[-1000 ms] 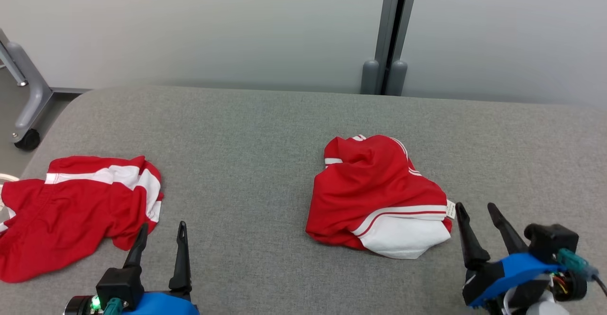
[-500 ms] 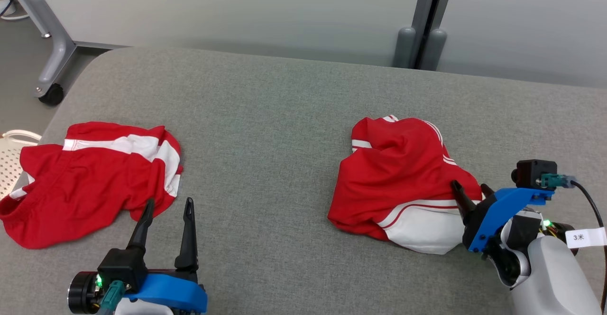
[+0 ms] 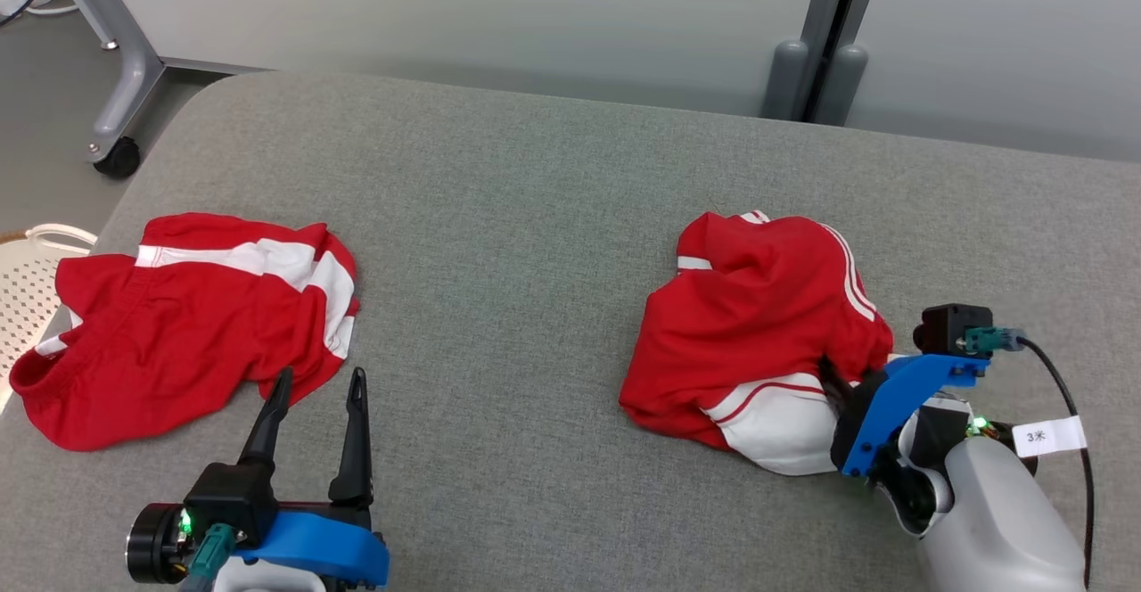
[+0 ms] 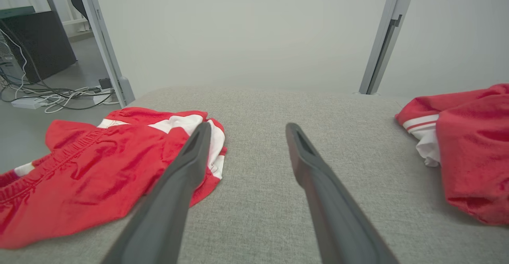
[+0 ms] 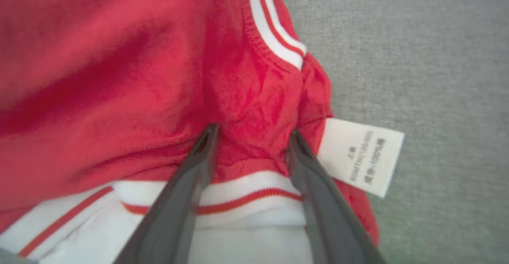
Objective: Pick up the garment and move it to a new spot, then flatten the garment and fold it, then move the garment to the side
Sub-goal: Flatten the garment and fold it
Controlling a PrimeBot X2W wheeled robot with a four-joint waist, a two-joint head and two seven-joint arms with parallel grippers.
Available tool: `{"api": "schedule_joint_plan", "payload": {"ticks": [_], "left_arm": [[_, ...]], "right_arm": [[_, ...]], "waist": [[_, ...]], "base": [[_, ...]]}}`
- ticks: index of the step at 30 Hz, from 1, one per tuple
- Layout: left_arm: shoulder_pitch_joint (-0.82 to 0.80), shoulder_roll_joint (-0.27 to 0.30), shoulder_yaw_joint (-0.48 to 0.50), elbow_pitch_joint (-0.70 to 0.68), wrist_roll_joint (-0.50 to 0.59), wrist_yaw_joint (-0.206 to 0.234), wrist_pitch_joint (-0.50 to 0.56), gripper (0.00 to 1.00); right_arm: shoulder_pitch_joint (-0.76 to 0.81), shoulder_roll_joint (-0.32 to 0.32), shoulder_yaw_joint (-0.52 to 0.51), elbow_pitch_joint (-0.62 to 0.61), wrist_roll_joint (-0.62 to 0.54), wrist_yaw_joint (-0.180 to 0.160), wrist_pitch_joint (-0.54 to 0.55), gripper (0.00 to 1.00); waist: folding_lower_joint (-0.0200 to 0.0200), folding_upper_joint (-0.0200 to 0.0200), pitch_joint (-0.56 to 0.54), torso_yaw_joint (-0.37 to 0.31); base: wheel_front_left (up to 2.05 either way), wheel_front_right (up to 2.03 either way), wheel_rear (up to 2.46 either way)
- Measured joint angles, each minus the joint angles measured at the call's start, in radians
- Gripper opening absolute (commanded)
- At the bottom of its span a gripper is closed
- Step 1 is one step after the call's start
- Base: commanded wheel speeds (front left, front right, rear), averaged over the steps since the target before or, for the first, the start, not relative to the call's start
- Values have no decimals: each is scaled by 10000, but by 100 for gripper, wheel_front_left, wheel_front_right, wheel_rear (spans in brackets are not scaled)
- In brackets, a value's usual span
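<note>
Currently, your right gripper (image 5: 252, 134) sits spread astride a fold at the garment's (image 3: 758, 316) near-right edge, placed to pinch and lift; left gripper (image 3: 318, 382) spread, idle.

Light's pretty even and soft all round, fairly bright, seems to come from overhead. Head view is sharp: the red garment (image 3: 758, 307) on the right drops just a thin, soft shadow on the grey padded surface (image 3: 499, 217). Left wrist view has that wide-angle stretch, so the grey post (image 4: 383, 37) leans near the side, and the left gripper (image 4: 248, 127) goes soft toward the bottom edge. Right wrist view is the worst: the cloth at top left is smeared out of focus, and the white label (image 5: 360, 156) print is barely readable.
</note>
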Motion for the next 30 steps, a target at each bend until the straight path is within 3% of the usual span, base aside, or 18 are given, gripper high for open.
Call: {"api": "schedule_joint_plan", "payload": {"ticks": [8,13,18,23,30], "left_arm": [[-40,17,-6,6,-4,31,0,100],[50,13,4,-10,-40,109,0,100],[70,44,2,-56,-75,119,0,100],[65,23,-19,-153,-98,130,0,100],[-70,-92,-59,-217,-96,148,0,100]], "right_arm": [[-112,10,614,-345,105,0,-1018,0],[-125,17,792,-1862,100,0,-1338,0],[47,15,888,-3973,176,0,-880,0],[84,13,1273,-5168,796,0,-52,0],[-1848,15,2832,-5108,2660,0,-282,0]], "waist": [[0,0,-88,-44],[0,0,-311,-186],[-1,0,-578,-338],[-1,0,-582,-406],[0,1,-378,-431]], "base": [[0,0,0],[0,0,0],[0,0,0],[0,0,0],[0,0,0]]}}
